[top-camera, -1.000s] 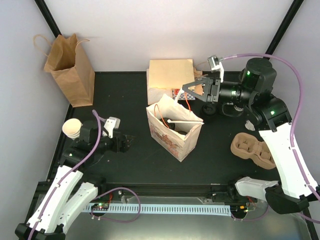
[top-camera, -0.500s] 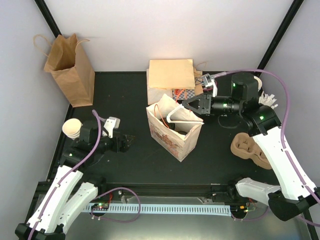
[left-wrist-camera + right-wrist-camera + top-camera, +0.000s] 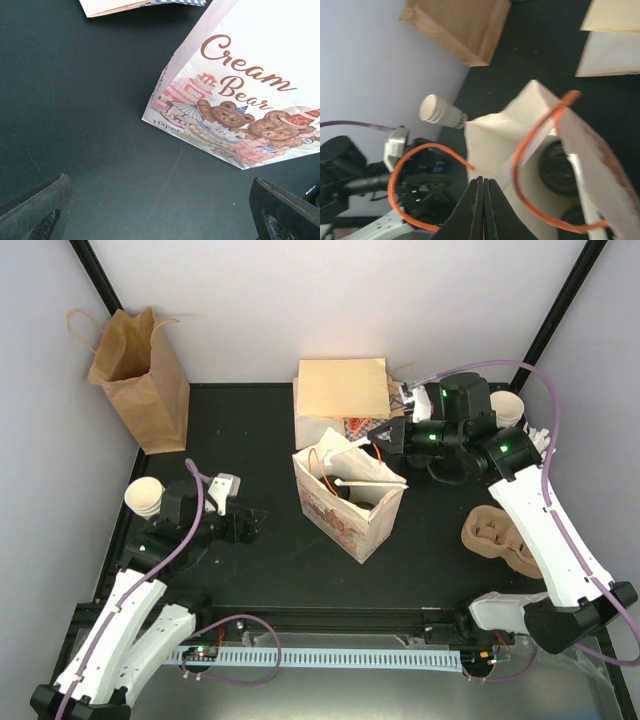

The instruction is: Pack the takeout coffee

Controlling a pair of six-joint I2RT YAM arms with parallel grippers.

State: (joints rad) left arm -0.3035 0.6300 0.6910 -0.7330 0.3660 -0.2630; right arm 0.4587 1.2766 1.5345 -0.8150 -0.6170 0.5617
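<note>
- The right gripper (image 3: 483,182) is hovering at the top edge of the gift bag (image 3: 340,515) with its fingers pressed tight together. A white straw is held at their tips, reaching over the bag's mouth.
- Just past the fingertips the bag's mouth is gaping open, with an orange handle (image 3: 568,94) arching over it.
- The coffee cup (image 3: 559,167) is sitting down inside the bag, upright by the look of it. Only its round black lid is showing. A second dark round shape (image 3: 577,222) is lying beside it, too cut off to name.
- The cup is likely handling as a light, thin-walled thing that dents under a hard squeeze, with a snap-on lid that could pop off. The safest hold is probably around the paper wall just below the lid, gently and kept level, never on the lid alone.
- The bag itself is looking soft and tippy — any tug on the rim or handle could lean it and tilt the cup.
- The left gripper (image 3: 252,524) is holding still well above the table (image 3: 250,440) with its fingers spread wide and gripping nothing. It is facing the bag's printed side, with the stacked cups (image 3: 145,497) behind it.
- Farther out, a pulp cup carrier (image 3: 505,538) is lying to the right, and a brown paper bag (image 3: 140,375) is standing at the far left corner — both well apart from the gift bag.
</note>
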